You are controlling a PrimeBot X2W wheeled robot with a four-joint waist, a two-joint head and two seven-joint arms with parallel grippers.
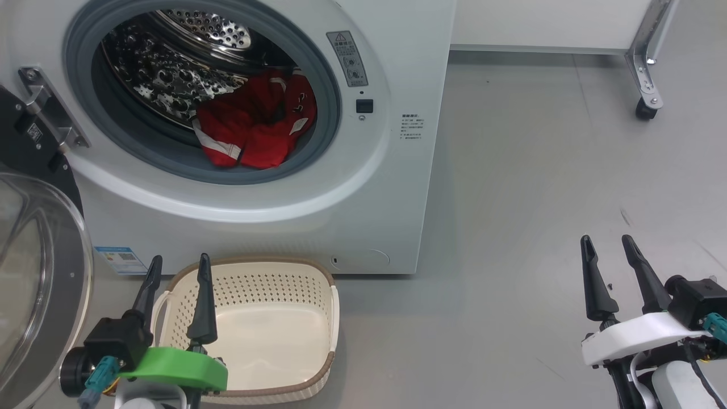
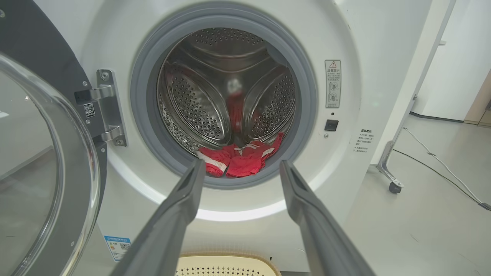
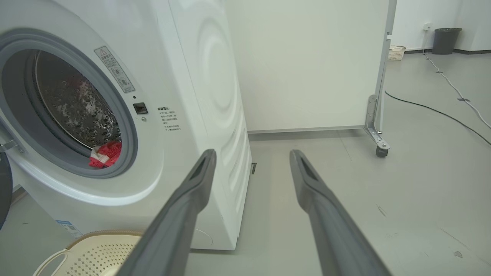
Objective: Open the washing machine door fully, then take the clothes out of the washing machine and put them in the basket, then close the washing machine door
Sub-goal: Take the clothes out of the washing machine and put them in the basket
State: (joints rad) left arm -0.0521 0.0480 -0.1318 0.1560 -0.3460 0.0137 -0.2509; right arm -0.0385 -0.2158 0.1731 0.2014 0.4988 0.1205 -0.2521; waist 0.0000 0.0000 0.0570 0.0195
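Since the clothes sit low in the drum, bunched at the right front of the opening just behind the gasket lip, the reach is up and forward from the left gripper. Heap's long axis runs roughly across the mouth. Left wrist view has it dead ahead between the fingers, so I'd say the left arm is nearer.

Both grippers are spread wide, holding nothing. Right gripper is well off to the right over the floor, aimed past the washing machine side.

Edges to mind: gasket lip under the heap, and the washing machine door standing open just left of the left arm. Basket sits empty directly under the left gripper, just beside the machine front. Mouth looks wide enough for a straight entry.
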